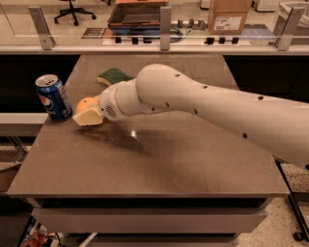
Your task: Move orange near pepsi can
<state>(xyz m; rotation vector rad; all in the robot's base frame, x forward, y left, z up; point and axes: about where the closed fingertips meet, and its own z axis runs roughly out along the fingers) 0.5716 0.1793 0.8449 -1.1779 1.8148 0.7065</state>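
Note:
The orange [85,103] is at the left of the brown table [159,169], just right of the pepsi can [53,98]. The blue can stands upright near the table's left edge. My gripper [88,115] is at the end of the white arm [203,106], which reaches in from the right. It is open at the orange, and a cream finger [90,117] covers the fruit's lower front. Only the orange's top left shows. A small gap lies between the orange and the can.
A green-and-yellow sponge [114,75] lies behind the arm near the table's back. A glass railing [164,29] runs behind the table, with a cardboard box [229,14] and an office chair [72,9] beyond it.

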